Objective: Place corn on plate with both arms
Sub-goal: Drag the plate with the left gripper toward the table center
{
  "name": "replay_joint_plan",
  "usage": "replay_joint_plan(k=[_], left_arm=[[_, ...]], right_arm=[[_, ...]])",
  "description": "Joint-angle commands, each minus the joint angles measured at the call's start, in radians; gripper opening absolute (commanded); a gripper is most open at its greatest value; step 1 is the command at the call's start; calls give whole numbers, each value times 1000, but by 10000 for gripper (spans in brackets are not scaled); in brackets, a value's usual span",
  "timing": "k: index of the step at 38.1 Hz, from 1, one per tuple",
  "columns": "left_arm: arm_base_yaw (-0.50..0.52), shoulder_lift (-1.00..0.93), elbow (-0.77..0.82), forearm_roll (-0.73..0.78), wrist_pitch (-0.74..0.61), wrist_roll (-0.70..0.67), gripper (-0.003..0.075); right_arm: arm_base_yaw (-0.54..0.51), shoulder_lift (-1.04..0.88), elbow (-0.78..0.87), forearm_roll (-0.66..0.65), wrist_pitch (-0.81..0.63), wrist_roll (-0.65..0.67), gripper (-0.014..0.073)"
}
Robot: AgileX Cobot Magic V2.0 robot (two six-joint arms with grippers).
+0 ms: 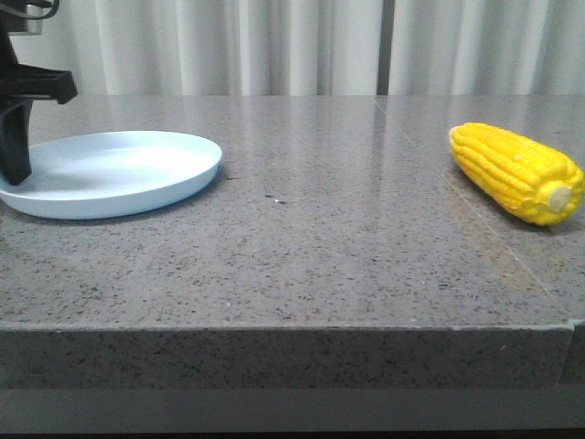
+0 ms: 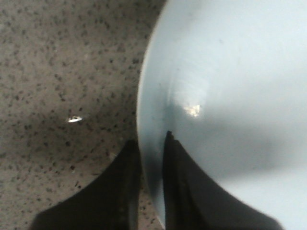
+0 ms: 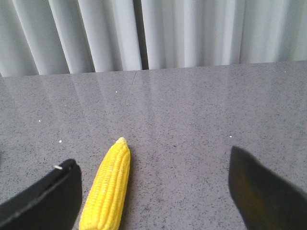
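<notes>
The pale blue-white plate (image 1: 119,174) lies at the table's far left. My left gripper (image 1: 14,155) stands at its left rim. In the left wrist view my left gripper (image 2: 151,141) has its two dark fingers closed to a narrow gap over the rim of the plate (image 2: 230,72), one finger inside and one outside on the table. The yellow corn (image 1: 516,172) lies at the far right, pale stub end toward the front. In the right wrist view my right gripper (image 3: 152,158) is wide open, with the corn (image 3: 109,187) lying between the fingers, close to one finger. The right gripper is out of the front view.
The grey speckled stone table (image 1: 302,229) has its front edge (image 1: 292,329) near the camera. A seam (image 1: 494,238) runs across the top at the right. White curtains (image 1: 302,46) hang behind the table.
</notes>
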Motion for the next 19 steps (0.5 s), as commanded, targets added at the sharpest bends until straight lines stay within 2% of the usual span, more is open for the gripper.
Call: replay_joint_plan(k=[1, 11, 16, 19], left_arm=[[-3, -38, -23, -3, -2, 0, -16], [-3, -90, -53, -52, -45, 10, -20], [-15, -118, -144, -204, -20, 117, -20], [-45, -118, -184, -255, 4, 129, -20]], right_arm=[[-4, 13, -34, 5, -73, -10, 645], [-4, 13, -34, 5, -73, -10, 645], [-4, 13, -34, 5, -73, -10, 645], [-4, 13, -34, 5, -73, -10, 645]])
